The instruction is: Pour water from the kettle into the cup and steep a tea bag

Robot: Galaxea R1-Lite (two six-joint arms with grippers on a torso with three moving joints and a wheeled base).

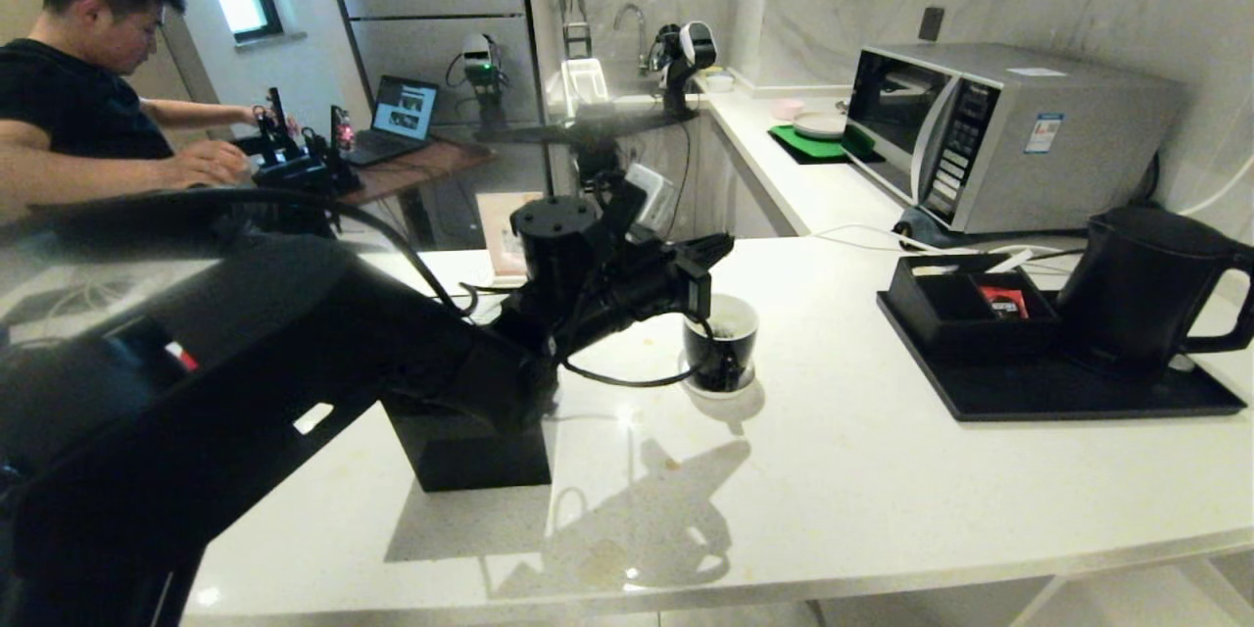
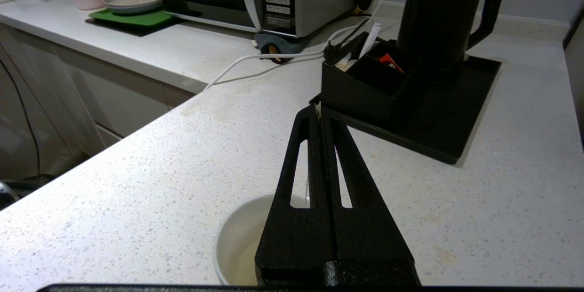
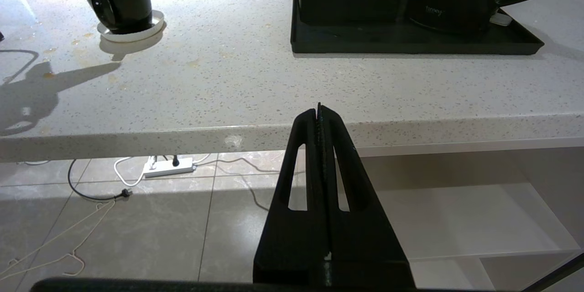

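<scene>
Where the cup sits: cup (image 1: 722, 341), glossy black outside and white inside, on a round white saucer (image 1: 720, 382) mid-counter.
Left gripper (image 2: 319, 110): above the cup, fingers pressed together on a small white tab.
Right gripper (image 3: 319, 112): parked near the counter edge, closed, empty.
Kettle (image 1: 1141, 286): matte black, far right on a black tray (image 1: 1058, 390).
Surface: speckled white countertop (image 1: 882, 490); steel microwave (image 1: 999, 132) behind.
</scene>
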